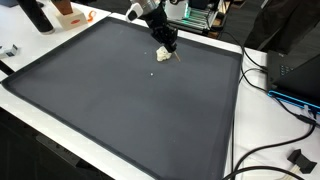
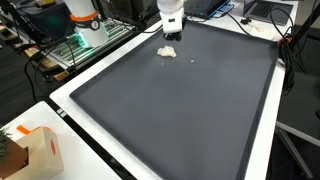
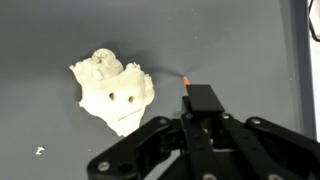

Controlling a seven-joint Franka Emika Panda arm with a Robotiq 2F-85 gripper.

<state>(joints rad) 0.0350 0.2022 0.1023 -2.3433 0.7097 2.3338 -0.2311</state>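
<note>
The gripper (image 3: 197, 92) hangs low over the far end of a dark grey flat mat (image 3: 250, 40). In the wrist view its black fingers are drawn together at the middle with no gap showing between them. A small orange tip (image 3: 186, 77) sits right at the fingertips, and it belongs to a thin stick held between the fingers.

A cream-white lump (image 3: 113, 92) of soft, crumpled-looking material lies flat on the mat. It is just beside the fingertips, off to their left in the wrist view, and apart from them. Its knobbly, broader end lies further ahead than the fingertips. Its body narrows to a blunt point that faces back toward the wrist, so the long axis runs roughly along the fingers' own line. Two small dark dots mark its face.

In both exterior views the gripper (image 1: 168, 45) (image 2: 171, 33) stands just beside the lump (image 1: 164, 56) (image 2: 168, 51). A tiny white crumb (image 3: 40, 150) lies further left, near the lump's narrow end.
</note>
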